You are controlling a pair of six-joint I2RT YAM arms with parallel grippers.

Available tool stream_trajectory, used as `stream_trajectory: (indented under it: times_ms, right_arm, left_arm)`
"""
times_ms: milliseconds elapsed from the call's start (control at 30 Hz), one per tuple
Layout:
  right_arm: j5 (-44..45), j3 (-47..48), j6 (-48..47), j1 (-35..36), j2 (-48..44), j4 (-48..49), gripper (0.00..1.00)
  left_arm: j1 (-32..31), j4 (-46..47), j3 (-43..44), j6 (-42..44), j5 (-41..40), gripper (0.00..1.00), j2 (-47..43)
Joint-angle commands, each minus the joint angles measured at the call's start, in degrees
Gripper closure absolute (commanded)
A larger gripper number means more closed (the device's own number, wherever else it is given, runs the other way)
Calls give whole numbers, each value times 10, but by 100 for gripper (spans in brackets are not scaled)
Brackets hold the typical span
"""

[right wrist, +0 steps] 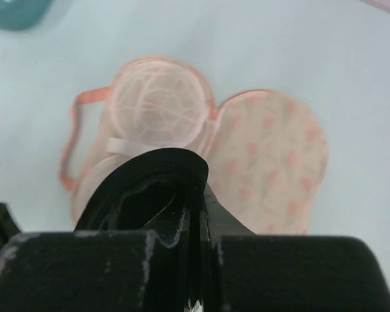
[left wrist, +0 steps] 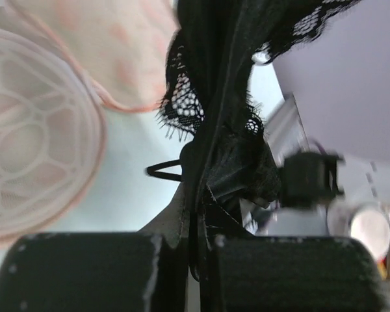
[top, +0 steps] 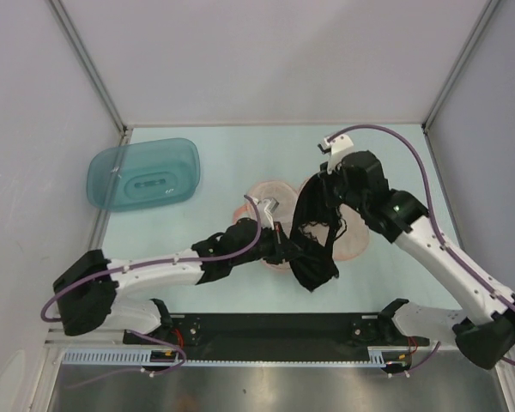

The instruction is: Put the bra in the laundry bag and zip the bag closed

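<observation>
The black bra hangs stretched between my two grippers above the open peach laundry bag. My right gripper is shut on the bra's upper end; its wrist view shows folded black fabric pinched in the jaws over the bag's mesh lobe and patterned lobe. My left gripper is shut on the bra's lower part; its wrist view shows lace and dark fabric running into the closed jaws, with the bag's mesh lobe to the left.
A teal translucent plastic tub stands upright at the back left. The bag's pink loop trails to its left. White walls and metal posts enclose the pale table. A black strip runs along the near edge.
</observation>
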Motion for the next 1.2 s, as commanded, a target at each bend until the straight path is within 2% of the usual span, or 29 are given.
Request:
stream_trajectory:
  times_ms: [0, 33, 133, 367, 467, 667, 1000, 1167]
  right_arm:
    - [-110, 15, -99, -87, 52, 119, 100]
    - [-123, 19, -113, -113, 76, 128, 100]
    - [-167, 45, -166, -131, 130, 148, 100]
    - [-223, 118, -217, -142, 235, 146, 100]
    - [-255, 133, -204, -142, 264, 151, 100]
    - [-265, 139, -196, -141, 292, 151, 100]
    - [-276, 152, -186, -141, 278, 155, 100]
    - [-275, 172, -187, -143, 285, 142, 100]
  left_arm:
    - [9, 33, 64, -96, -100, 100, 72]
    - [11, 34, 72, -109, -106, 100, 100]
    - [30, 57, 87, -137, -113, 100, 145]
    - [78, 96, 107, -146, -95, 100, 205]
    - [96, 93, 107, -132, -94, 100, 204]
    - [141, 109, 84, -103, -57, 100, 196]
    - [164, -2, 108, 13, -100, 100, 96]
    - [179, -18, 118, 24, -93, 100, 85]
